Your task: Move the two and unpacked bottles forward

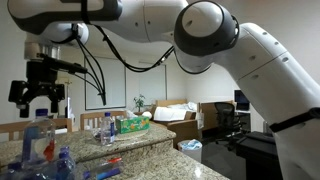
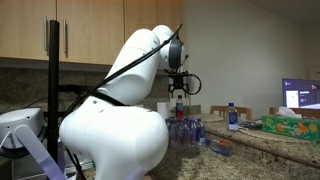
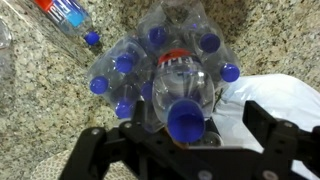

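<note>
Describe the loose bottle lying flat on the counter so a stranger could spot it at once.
On the speckled granite countertop, find the bundle of upright, blue-capped clear plastic bottles. At the wrist view's upper left, apart from the bundle, is a single clear plastic bottle. It alone lies on its side, showing its red and blue label.

This looks like an office kitchenette. Brown wooden wall cabinets (image 2: 90,30) hang above a speckled granite table (image 1: 150,150). Beyond it stand a black swivel office chair (image 1: 228,125), a lit computer monitor (image 2: 300,95) and wooden furniture with white bedding on it. A green tissue box (image 2: 290,123) sits on the table.
</note>
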Tool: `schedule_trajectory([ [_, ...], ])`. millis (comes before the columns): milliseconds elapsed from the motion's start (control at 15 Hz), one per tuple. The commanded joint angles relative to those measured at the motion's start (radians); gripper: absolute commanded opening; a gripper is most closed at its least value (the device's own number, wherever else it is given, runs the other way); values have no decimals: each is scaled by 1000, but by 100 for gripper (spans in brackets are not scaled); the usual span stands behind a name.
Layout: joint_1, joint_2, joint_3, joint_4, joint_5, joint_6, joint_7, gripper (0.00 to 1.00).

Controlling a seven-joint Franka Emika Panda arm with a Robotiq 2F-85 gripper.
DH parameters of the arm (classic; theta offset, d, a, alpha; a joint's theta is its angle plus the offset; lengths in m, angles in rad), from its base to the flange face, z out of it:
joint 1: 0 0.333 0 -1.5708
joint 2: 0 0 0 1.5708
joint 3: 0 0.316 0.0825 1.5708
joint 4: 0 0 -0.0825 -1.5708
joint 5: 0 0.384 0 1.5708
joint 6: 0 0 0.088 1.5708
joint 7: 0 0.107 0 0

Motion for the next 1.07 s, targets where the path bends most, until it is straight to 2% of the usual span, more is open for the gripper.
schedule_trajectory([
  [0,31,65,-15,111,16,-65,-46,77],
  [133,24,84,3,130,0,-70,-39,68],
  [333,27,106,1,158,-5,-78,-35,46],
  [667,27,116,-3,199,-10,-95,-34,15],
  [800,28,117,-3,205,-11,-101,-35,11],
  [1000,29,115,-3,205,-15,-119,-44,11],
])
